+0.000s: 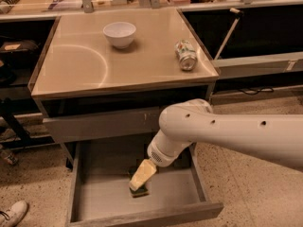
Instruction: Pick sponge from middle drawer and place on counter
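The middle drawer (102, 200) is pulled open below the counter (80, 65). The sponge (140, 192) lies on the drawer floor near the middle; only its dark green edge and a bit of yellow show. My gripper (138, 184) reaches down into the drawer from the white arm on the right. Its pale yellow tip is right on top of the sponge and covers most of it.
A white bowl (119, 34) and a tipped drink can (185, 55) sit on the counter. A closed gray drawer front (99, 124) is above the open drawer. A shoe (12, 213) is at the lower left on the speckled floor.
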`<action>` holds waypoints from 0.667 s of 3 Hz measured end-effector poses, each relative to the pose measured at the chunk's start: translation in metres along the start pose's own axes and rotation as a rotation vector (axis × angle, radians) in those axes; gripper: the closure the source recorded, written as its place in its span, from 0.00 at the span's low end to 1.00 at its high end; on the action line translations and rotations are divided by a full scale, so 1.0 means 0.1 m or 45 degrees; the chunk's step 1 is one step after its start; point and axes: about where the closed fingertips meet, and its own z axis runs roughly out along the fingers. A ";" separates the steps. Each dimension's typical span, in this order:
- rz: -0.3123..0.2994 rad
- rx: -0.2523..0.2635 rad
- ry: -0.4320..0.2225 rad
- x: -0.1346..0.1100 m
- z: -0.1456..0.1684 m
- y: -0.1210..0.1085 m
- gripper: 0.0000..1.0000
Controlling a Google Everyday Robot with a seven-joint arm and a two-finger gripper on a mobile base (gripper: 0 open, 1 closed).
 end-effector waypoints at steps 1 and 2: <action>0.229 -0.013 -0.010 0.13 0.40 -0.18 0.00; 0.253 -0.014 -0.015 0.12 0.39 -0.17 0.00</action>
